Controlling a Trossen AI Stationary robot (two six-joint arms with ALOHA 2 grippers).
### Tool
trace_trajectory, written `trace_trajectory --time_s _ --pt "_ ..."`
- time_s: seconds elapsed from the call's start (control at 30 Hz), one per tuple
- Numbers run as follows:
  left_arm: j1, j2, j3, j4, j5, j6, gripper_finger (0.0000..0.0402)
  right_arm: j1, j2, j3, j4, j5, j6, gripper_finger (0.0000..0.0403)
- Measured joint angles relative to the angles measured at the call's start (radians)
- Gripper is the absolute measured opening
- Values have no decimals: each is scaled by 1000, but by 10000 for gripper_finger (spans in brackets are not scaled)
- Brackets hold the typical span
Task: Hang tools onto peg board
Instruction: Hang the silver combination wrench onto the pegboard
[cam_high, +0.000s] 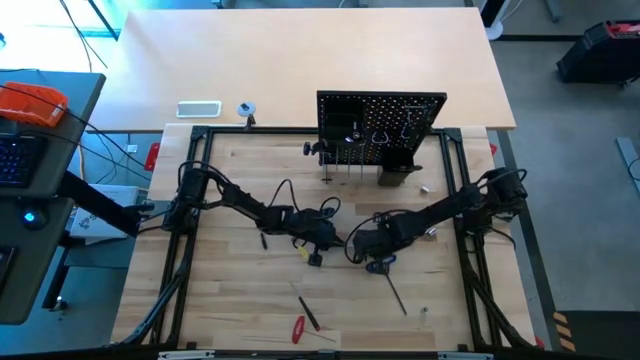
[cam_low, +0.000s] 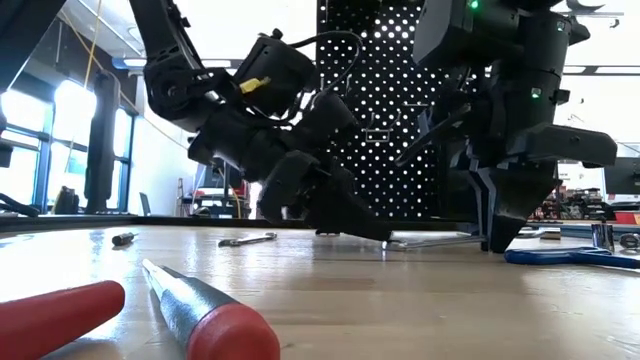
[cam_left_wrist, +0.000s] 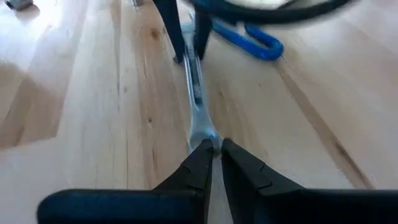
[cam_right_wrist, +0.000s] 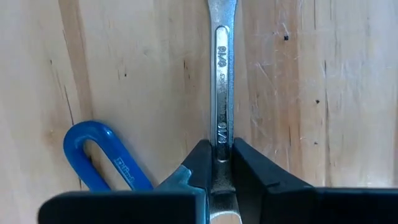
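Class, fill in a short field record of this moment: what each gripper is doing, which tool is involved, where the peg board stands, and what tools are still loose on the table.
left gripper: fingertips closed on one end of the silver wrench
right gripper: clamped on the wrench shaft, on the table
blue-handled hex key: lying beside the wrench
peg board: upright at the table's far edge
red-handled screwdriver: loose near the front edge

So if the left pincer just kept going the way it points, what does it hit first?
The left pincer is shut on one end of the silver wrench, which lies straight ahead. Past its far end stand the right pincer's dark fingers, clamped on the same wrench, so probably those first; depth is hard to judge.
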Motion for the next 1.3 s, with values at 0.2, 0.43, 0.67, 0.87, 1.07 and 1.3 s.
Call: trace_trajectory --time_s 0.2,0.43,0.67,0.87,1.07,1.3 --pt "0 -79 -1 -62 2 18 29 30 0 38 -67 55 23 32" --pt "0 -175 1 -156 -10 40 29 53 0 61 -85 94 77 32" --pt "1 -287 2 -350 -131 102 29 94 -6 61 -113 174 193 32" --pt "1 -411 3 -510 -229 146 29 123 -8 61 -131 260 308 32" --pt "11 -531 4 -656 -261 154 29 143 -36 62 -124 352 384 32" --pt "37 -648 4 -813 -278 152 29 157 -127 62 -124 514 445 32"
